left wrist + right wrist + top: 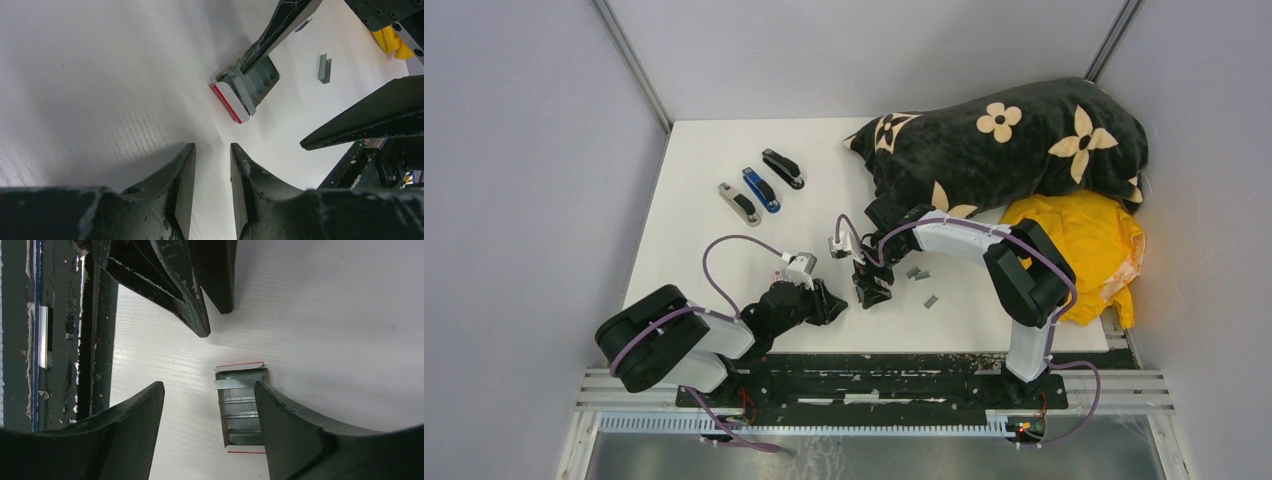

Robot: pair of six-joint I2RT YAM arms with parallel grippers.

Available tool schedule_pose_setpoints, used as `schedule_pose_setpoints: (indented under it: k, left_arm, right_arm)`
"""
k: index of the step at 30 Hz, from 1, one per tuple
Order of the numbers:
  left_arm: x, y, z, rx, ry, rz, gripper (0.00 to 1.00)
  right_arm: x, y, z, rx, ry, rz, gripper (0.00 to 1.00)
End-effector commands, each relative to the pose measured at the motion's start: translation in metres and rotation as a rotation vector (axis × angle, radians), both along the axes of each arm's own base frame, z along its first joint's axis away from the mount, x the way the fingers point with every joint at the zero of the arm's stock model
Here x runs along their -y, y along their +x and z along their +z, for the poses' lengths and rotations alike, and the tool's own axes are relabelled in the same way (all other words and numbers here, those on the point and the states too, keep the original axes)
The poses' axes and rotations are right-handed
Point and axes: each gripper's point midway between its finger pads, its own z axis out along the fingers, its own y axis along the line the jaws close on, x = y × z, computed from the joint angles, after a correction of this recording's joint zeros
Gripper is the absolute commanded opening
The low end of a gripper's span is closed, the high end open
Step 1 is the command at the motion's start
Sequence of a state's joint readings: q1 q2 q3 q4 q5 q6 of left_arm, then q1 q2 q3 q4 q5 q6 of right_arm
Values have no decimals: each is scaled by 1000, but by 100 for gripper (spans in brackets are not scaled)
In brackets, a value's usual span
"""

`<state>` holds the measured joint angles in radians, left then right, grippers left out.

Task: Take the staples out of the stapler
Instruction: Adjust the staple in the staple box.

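Observation:
Three staplers lie at the table's back left: a grey one [739, 203], a blue one [761, 189] and a black one [783, 168]. Loose staples [914, 272] lie right of my right gripper [872, 288], with one more strip [931, 300] nearer the front. My right gripper [209, 385] is open and straddles a small white-and-red box [245, 450] filled with staples [242, 407]; its right finger stands at the box's edge and its left finger is well clear. My left gripper [212, 146] points at that box [231, 102], its jaws a narrow gap apart with nothing between them.
A black flowered blanket [1014, 140] and a yellow cloth [1084, 245] fill the back right. The black base rail [864, 365] runs along the table's front edge. Grey walls stand on both sides.

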<state>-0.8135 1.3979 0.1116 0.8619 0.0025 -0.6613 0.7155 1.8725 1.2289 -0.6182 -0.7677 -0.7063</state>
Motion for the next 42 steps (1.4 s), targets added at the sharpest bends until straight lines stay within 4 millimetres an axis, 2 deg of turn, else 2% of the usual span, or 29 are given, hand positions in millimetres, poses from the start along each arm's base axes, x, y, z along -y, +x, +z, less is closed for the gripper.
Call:
schedule_pose_setpoints:
  k: [1,8,14,20,30,42]
  left_arm:
    - [8,9,16,21,-57,17,39]
    - [8,8,24,47,-86,13,40]
    - [9,6,34,71,-122,4,41]
    - [12,5,32,65,-128,-8,41]
    - [10,6,27,58,-116,4,41]
    - [9,6,27,60,-114,7,41]
  right_arm:
    - [-9,6,29,50,77,37,72]
    - [-7,2,29,44,78,52,68]
    - [-13,10,23,51,82,28,78]
    - [-15,17,18,74,75,23,85]
    - [-15,17,3,54,48,45,85]
    - [-13,11,1,24,47,68,81]
